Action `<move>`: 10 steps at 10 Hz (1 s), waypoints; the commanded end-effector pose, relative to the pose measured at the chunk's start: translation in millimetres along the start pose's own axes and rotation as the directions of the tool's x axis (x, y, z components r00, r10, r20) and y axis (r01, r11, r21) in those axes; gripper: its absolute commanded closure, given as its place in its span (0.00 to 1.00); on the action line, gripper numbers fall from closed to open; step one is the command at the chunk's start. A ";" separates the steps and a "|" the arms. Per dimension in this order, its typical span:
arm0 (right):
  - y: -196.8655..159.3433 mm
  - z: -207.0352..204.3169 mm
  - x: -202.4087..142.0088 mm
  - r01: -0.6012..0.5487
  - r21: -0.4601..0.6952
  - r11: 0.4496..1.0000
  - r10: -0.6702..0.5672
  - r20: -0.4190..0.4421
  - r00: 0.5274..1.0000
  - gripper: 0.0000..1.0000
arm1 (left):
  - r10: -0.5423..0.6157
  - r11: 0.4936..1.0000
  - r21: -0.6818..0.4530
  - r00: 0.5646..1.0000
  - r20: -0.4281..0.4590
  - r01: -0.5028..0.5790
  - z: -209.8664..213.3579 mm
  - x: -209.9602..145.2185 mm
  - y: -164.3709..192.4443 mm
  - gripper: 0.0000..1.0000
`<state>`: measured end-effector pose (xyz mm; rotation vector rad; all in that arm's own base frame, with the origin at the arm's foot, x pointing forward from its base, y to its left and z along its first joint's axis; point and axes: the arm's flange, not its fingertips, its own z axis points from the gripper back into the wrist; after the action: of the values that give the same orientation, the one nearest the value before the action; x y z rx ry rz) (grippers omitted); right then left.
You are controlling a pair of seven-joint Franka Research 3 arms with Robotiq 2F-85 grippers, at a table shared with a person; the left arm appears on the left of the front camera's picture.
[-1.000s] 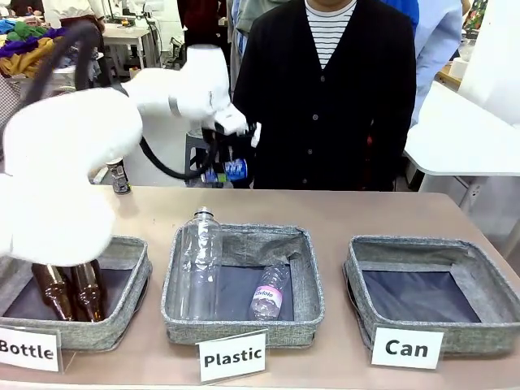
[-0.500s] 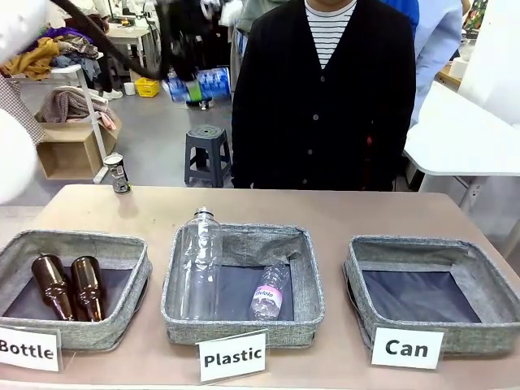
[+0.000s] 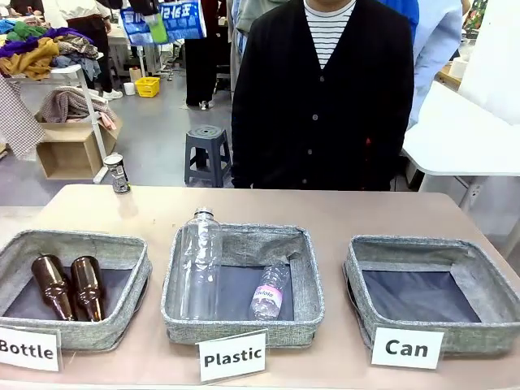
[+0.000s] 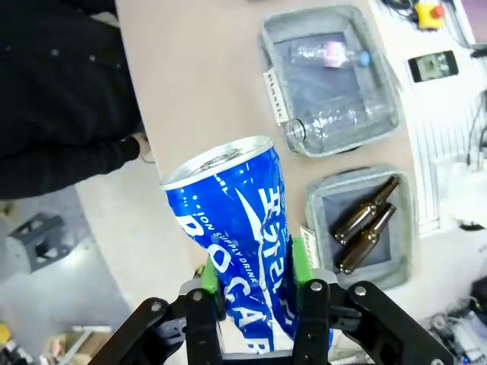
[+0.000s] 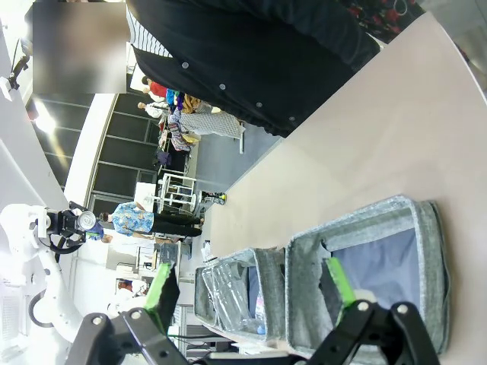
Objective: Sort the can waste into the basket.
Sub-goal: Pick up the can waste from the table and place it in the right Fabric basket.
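The blue crushed can point(image 4: 242, 236) with white lettering sits between the green pads of my left gripper point(image 4: 251, 266), high over the table. From the front, that can point(image 3: 180, 18) and gripper point(image 3: 162, 24) hang at the top left edge, well above the table's far side. The dark can point(image 3: 118, 173) stands upright on the table's far left corner. The grey "Can" basket point(image 3: 357, 280) at the right holds nothing. My right gripper point(image 5: 251, 285) is open, off to the right of the Can basket point(image 5: 435, 258).
The "Plastic" basket point(image 3: 313, 284) in the middle holds two clear bottles, one lying along its left wall. The "Bottle" basket point(image 3: 140, 280) at the left holds two brown bottles. A person in a dark cardigan point(image 3: 325, 97) stands at the far edge.
My left arm has swung up and left out of the foreground, lifting the blue can from just above the table's far edge to the top of the picture.
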<state>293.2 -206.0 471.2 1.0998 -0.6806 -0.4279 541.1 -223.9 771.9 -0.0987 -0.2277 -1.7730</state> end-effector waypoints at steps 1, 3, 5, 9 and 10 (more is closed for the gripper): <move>-1.7 -1.4 1.7 -0.026 0.023 0.999 0.026 0.014 1.000 0.00 | 0.097 0.995 0.003 0.994 -0.054 -0.097 -209.7 -56.1 -214.3 1.00; -1.7 -1.4 1.7 -0.026 0.023 0.999 0.026 0.014 1.000 0.00 | 0.135 0.898 -0.352 0.929 -0.345 -0.262 -239.5 -65.9 -189.0 1.00; -1.7 -1.4 1.7 -0.026 0.023 0.999 0.026 0.014 1.000 0.00 | 0.026 0.801 -0.542 0.919 -0.393 -0.255 -241.1 -74.4 -181.9 1.00; -1.7 -1.4 1.7 -0.026 0.023 0.999 0.026 0.014 1.000 0.00 | 0.021 0.978 -0.208 1.000 0.016 -0.018 -229.5 -88.5 -167.1 1.00; -1.7 -1.4 1.7 -0.026 0.023 0.999 0.026 0.014 1.000 0.00 | 0.005 0.999 -0.037 0.988 0.153 0.001 -219.7 -91.3 -166.0 1.00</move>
<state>293.3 -205.9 471.2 1.0999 -0.6802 -0.4278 472.1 -175.6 556.4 -0.3273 0.1440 -1.6704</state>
